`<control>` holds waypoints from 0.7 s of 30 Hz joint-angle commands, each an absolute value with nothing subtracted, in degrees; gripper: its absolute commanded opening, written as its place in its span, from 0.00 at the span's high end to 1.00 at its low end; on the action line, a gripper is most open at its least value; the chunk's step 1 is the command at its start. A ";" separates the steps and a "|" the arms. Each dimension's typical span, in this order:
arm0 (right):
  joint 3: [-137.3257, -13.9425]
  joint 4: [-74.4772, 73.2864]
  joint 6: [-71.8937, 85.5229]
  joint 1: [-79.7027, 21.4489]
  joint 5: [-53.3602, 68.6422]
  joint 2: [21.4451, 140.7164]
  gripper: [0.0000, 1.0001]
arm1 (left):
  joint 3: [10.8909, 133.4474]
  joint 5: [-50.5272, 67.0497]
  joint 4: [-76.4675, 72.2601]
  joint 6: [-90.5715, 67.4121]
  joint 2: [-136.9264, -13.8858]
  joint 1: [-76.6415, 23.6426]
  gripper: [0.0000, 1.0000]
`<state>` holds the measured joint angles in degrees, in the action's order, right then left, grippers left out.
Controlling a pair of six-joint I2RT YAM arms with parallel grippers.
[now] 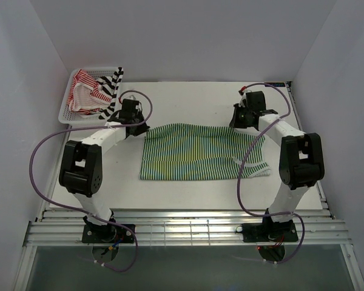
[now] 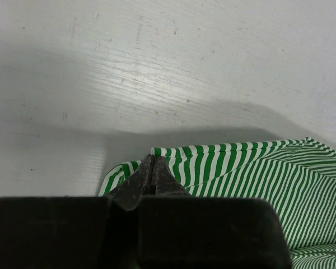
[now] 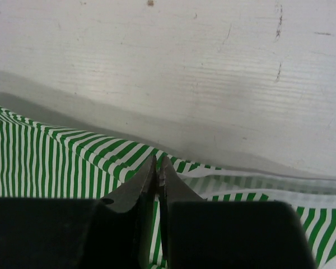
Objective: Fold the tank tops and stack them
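The green-and-white tank top [image 1: 197, 151] lies spread flat in the middle of the table. My left gripper [image 1: 135, 126] sits at its far left corner. In the left wrist view that gripper [image 2: 151, 159] is shut, with the striped edge [image 2: 257, 174] pinched at its tips. My right gripper [image 1: 241, 121] is on the far edge, short of the right corner. In the right wrist view it [image 3: 158, 162] is shut on the cloth [image 3: 45, 162], and a green stripe shows between the fingers. The red-and-white tank top [image 1: 84, 91] and the black-and-white tank top [image 1: 114, 85] lie bunched in the basket.
A white mesh basket [image 1: 65, 104] stands at the far left corner of the table. White walls close in the table on the left, right and back. A strap of the green top [image 1: 258, 170] trails toward the right arm.
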<state>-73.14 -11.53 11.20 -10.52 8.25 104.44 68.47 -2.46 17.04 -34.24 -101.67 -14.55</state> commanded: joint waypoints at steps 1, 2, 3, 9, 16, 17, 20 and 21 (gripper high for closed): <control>-70.15 -9.05 9.49 -10.72 7.30 99.85 0.92 | 65.49 -1.75 12.13 -32.26 -95.63 -14.85 1.00; -68.74 -9.05 9.32 -10.72 6.86 98.63 0.92 | 65.13 -2.28 11.78 -31.82 -95.02 -14.85 1.00; -68.21 -8.97 9.14 -10.64 6.42 98.00 0.92 | 64.87 -3.24 10.65 -31.03 -94.31 -14.85 1.00; -68.03 -8.88 9.14 -10.55 8.00 97.82 0.92 | 69.34 -5.98 9.84 -27.25 -96.50 -14.85 1.00; -66.72 -9.14 9.23 -10.46 8.09 96.95 0.92 | 66.02 -3.52 8.70 -28.30 -97.04 -14.85 1.00; -66.36 -9.14 9.23 -10.46 8.17 96.60 0.92 | 64.79 -3.78 7.66 -28.47 -95.73 -14.85 1.00; -64.25 -9.05 9.49 -10.46 8.44 94.84 0.92 | 60.13 -4.13 5.72 -29.70 -93.18 -14.85 1.00; -63.64 -8.97 9.67 -10.46 8.61 94.40 0.92 | 58.20 -4.22 5.28 -29.97 -92.64 -14.85 1.00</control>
<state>-65.21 -10.44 10.04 -10.52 7.79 97.86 61.80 -3.92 7.42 -28.97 -97.08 -14.74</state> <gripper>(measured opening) 0.087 0.020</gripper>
